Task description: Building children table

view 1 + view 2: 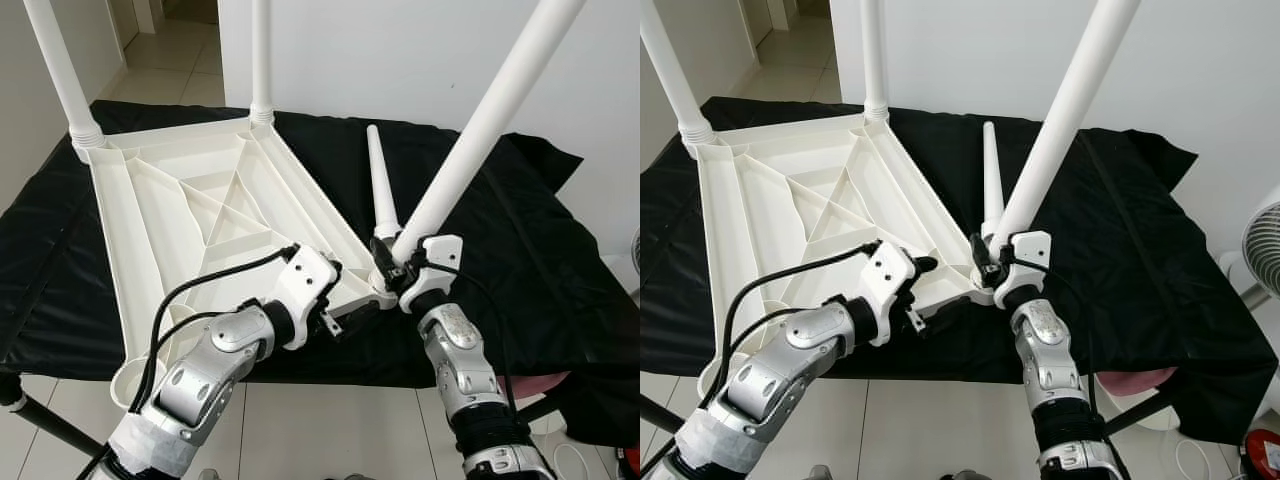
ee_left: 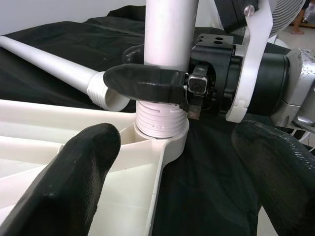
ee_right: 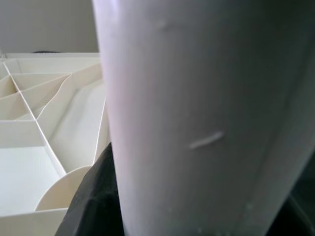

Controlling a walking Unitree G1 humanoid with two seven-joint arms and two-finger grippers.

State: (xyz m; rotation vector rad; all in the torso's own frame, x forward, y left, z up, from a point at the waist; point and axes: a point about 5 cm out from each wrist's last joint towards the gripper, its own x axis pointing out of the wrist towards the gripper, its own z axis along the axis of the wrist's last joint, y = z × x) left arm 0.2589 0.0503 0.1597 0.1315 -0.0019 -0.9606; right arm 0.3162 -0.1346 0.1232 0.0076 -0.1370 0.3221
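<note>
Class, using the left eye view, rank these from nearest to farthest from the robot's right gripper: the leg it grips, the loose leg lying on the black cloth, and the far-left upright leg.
1. The gripped leg, held in the right gripper at the tabletop's near corner.
2. The loose leg, lying on the cloth just behind it.
3. The far-left leg, standing at the far left corner.
</note>
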